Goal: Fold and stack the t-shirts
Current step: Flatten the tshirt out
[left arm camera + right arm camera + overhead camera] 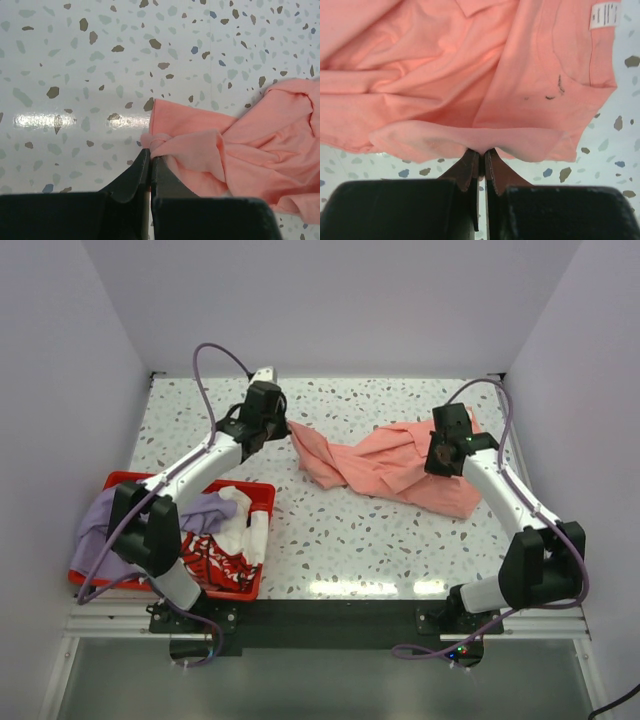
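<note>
The salmon-pink t-shirt (390, 465) lies crumpled and stretched across the back middle of the table. My left gripper (283, 426) is shut on its left end; the left wrist view shows the pinched, bunched corner (159, 141) at my fingertips (150, 159). My right gripper (437, 455) is shut on the shirt's right part; the right wrist view shows a fold of its edge (480, 141) clamped between my jaws (482, 152), with a white label (604, 15) further off. The lavender-purple t-shirt (105, 530) and the white t-shirt with red print (222, 545) lie in the red crate.
The red plastic crate (258, 540) stands at the front left of the speckled table (370, 540). White walls close in the back and both sides. A black rail runs along the table's near edge.
</note>
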Robot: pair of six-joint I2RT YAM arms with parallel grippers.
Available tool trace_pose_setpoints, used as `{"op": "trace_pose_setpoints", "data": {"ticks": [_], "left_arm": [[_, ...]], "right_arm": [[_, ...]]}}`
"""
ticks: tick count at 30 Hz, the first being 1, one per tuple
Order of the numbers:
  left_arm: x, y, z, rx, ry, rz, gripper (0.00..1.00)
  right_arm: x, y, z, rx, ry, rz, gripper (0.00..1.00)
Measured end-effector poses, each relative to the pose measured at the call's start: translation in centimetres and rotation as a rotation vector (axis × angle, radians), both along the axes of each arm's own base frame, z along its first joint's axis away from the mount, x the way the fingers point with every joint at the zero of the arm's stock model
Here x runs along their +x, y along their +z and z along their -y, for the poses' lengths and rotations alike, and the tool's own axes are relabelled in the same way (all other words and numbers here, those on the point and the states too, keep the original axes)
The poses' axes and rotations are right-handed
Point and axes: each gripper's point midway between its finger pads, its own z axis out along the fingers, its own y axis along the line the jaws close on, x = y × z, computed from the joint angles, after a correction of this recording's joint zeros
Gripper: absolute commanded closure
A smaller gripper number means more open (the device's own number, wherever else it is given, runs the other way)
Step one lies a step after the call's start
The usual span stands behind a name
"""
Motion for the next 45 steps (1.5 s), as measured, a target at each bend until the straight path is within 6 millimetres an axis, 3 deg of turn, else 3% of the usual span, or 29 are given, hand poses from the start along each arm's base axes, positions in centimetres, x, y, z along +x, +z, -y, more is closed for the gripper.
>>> {"op": "trace_pose_setpoints", "data": {"ticks": [8,12,17,22,28,35,41,45], "left_arm": [[1.6,2.4,0.6,-0.001,-0.005,0.058,1.00],[2.0,4.0,0.8,-0.002,-0.006,0.095,1.00],[1.6,8.3,1.1,-0.030,-0.019,0.196,1.00],[1.0,15.0,1.4,-0.089,-0.031,0.338,1.00],[-1.0,24.4,0.6,-0.178,-0.039,0.530,1.00],[-6.1,34.7,-1.0,-0.298,-0.086,0.737,1.00],[-12.2,41.3,-2.8,-0.386,-0.157,0.888,1.00],[-16.4,44.1,-3.7,-0.439,-0.224,0.962,1.00]], "right_arm": [[3.0,4.3,0.4,-0.020,-0.030,0.155,1.00],[4.1,7.9,0.9,-0.032,-0.045,0.261,1.00],[5.0,15.2,1.9,-0.058,-0.071,0.455,1.00],[4.1,23.6,3.4,-0.109,-0.092,0.652,1.00],[0.4,34.6,5.6,-0.182,-0.124,0.897,1.00],[-5.9,46.1,7.5,-0.251,-0.141,1.158,1.00],[-12.7,52.6,9.1,-0.296,-0.160,1.338,1.00],[-17.4,55.4,9.9,-0.305,-0.170,1.445,1.00]]}}
